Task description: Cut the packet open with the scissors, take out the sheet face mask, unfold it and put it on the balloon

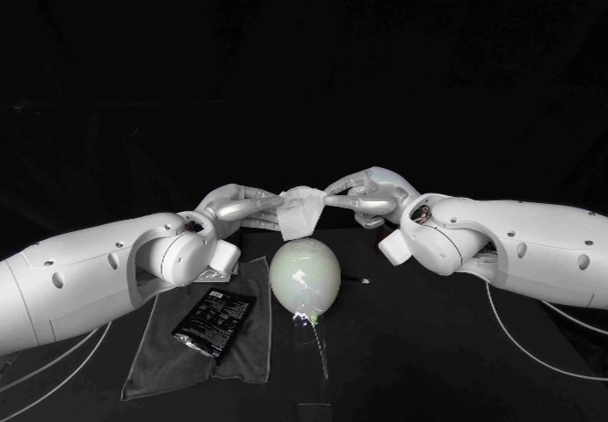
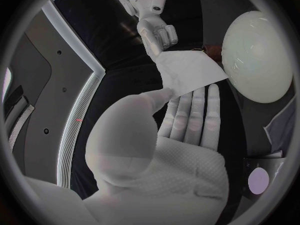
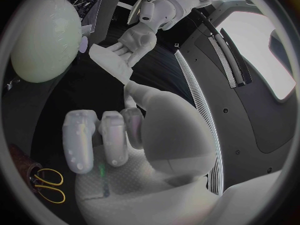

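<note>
Slippage risk | silver left hand (image 1: 241, 209) is pinching one edge of folded white sheet face mask (image 1: 301, 215), hanging just by pale oval balloon (image 1: 304, 275) | silver right hand (image 1: 361, 198) is pinching opposite edge | uneven pulling risks tearing it or dropping it beside balloon

I count two white arms, the left arm (image 1: 89, 272) and the right arm (image 1: 519, 237). Each arm has one silver hand, so that makes two hands, the left hand (image 1: 241, 209) and the right hand (image 1: 367, 195). I see one white face mask (image 1: 301, 211). I see one pale balloon (image 1: 304, 275). I see one dark packet (image 1: 213, 322) and one grey cloth (image 1: 254, 352). I see one pair of scissors (image 3: 49, 184) with yellow handles. I see one black table (image 1: 481, 369).
</note>
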Action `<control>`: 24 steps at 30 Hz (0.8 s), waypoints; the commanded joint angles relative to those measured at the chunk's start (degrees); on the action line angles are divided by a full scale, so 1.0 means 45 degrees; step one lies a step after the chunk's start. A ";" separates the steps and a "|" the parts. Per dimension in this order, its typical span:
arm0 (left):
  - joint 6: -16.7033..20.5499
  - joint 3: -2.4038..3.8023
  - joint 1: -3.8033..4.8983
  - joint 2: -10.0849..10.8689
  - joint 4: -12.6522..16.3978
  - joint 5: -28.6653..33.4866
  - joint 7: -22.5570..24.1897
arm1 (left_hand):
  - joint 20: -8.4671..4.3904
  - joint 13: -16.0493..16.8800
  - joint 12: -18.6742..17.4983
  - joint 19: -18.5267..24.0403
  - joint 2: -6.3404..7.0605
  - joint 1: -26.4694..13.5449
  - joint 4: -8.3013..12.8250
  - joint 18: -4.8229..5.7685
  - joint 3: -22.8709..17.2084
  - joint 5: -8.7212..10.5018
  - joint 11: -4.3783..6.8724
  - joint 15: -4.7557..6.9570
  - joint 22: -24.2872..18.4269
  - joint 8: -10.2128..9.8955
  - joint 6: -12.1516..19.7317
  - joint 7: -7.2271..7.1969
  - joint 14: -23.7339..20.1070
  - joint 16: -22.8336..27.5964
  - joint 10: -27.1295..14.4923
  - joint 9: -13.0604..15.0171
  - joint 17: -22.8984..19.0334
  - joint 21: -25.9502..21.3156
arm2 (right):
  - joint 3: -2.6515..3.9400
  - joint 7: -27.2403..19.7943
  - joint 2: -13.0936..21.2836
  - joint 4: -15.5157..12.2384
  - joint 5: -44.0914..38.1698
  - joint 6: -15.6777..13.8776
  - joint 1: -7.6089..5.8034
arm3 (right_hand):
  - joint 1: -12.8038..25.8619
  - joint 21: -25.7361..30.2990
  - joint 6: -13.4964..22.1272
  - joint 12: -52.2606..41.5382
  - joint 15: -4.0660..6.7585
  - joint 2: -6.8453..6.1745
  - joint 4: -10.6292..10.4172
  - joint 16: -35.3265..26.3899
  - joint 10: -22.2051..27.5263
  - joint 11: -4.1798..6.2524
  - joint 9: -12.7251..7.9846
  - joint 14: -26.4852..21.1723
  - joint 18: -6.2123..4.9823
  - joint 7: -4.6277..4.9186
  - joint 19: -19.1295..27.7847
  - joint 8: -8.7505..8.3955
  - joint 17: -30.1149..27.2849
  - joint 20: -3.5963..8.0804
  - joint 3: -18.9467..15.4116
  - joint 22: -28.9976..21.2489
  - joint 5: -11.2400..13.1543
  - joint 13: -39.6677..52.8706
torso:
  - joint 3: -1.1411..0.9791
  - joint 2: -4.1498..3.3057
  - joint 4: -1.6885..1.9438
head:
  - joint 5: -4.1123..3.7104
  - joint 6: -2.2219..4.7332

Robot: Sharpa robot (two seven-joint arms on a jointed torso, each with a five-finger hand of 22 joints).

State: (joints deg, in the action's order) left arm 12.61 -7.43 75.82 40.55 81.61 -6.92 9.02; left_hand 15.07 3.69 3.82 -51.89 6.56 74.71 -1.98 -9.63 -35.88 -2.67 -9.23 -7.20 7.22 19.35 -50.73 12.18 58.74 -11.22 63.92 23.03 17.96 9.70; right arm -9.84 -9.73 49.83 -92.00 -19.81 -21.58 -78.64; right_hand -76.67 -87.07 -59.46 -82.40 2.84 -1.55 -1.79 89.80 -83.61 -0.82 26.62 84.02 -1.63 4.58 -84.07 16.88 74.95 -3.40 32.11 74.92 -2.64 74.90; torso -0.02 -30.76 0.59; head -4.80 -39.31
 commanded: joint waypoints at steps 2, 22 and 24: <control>-0.0130 0.0019 0.0016 -0.0017 -0.0011 0.0124 -0.0064 | 0.0129 -0.0011 -0.0044 0.0152 0.0352 -0.0245 -0.0072 -0.0108 0.0277 -0.0020 -0.0085 -0.0115 -0.0098 -0.0186 0.0206 0.0069 -0.0437 0.0249 -0.0292 -0.0079 -0.0051 -0.0164 | 0.0012 -0.0068 -0.0009 -0.0010 -0.0212 0.0166 -0.0023 | -0.0008 -0.0051 -0.0071 -0.0022 0.0095 0.0119 -0.0021 0.0044 -0.0663 0.0136 0.0755 0.1330 0.0219 0.0007 -0.1005 0.0521 0.3345 0.0079 0.0077 0.3162 -0.0032 0.2224 | -0.0003 0.0000 0.0003 | -0.0008 0.0032; -0.0113 0.0018 0.0018 0.0002 -0.0126 0.0087 -0.0305 | 0.0317 0.0006 0.0010 0.0681 0.0850 -0.0344 -0.0288 -0.0053 0.1074 -0.0023 -0.0314 -0.0433 -0.0403 -0.0603 0.0542 0.0268 -0.1517 0.0752 -0.0901 -0.0375 -0.0264 -0.0643 | 0.0015 0.0006 0.0006 -0.0056 -0.0637 0.0319 -0.0115 | -0.0008 -0.0051 -0.0071 -0.0022 0.0095 0.0119 -0.0021 0.0044 -0.0663 0.0136 0.0755 0.1330 0.0219 0.0007 -0.1005 0.0521 0.3345 0.0079 0.0077 0.3162 -0.0032 0.2224 | 0.0001 0.0006 0.0006 | -0.0019 0.0083; -0.0060 0.0018 0.0018 0.0004 -0.0175 0.0087 -0.0301 | 0.0325 -0.0006 -0.0020 0.0756 0.0851 -0.0292 -0.0318 -0.0024 0.1183 -0.0022 -0.0365 -0.0483 -0.0455 -0.0706 0.0666 0.0303 -0.1649 0.0809 -0.1115 -0.0444 -0.0299 -0.0720 | 0.0015 0.0015 0.0018 -0.0056 -0.0627 0.0319 -0.0119 | -0.0008 -0.0051 -0.0071 -0.0022 0.0095 0.0119 -0.0021 0.0044 -0.0663 0.0136 0.0755 0.1330 0.0219 0.0007 -0.1005 0.0521 0.3345 0.0079 0.0077 0.3162 -0.0032 0.2224 | 0.0001 0.0010 0.0008 | -0.0018 0.0081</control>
State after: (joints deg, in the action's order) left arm 12.59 -7.44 75.82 40.61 80.89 -6.82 7.55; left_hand 16.52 3.67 3.82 -48.78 10.08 73.22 -3.36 -9.24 -30.93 -2.67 -10.82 -9.42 5.25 16.37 -48.16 12.32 51.59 -7.76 59.21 21.13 16.65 6.76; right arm -9.82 -9.54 49.89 -92.17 -21.71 -21.24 -79.12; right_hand -76.69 -86.98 -59.18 -82.36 2.83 -1.40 -1.81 89.73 -83.61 -0.82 26.62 84.01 -1.63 4.62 -83.97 16.89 74.95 -3.49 32.10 74.93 -2.40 74.94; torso -0.03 -30.74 0.59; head -4.88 -38.96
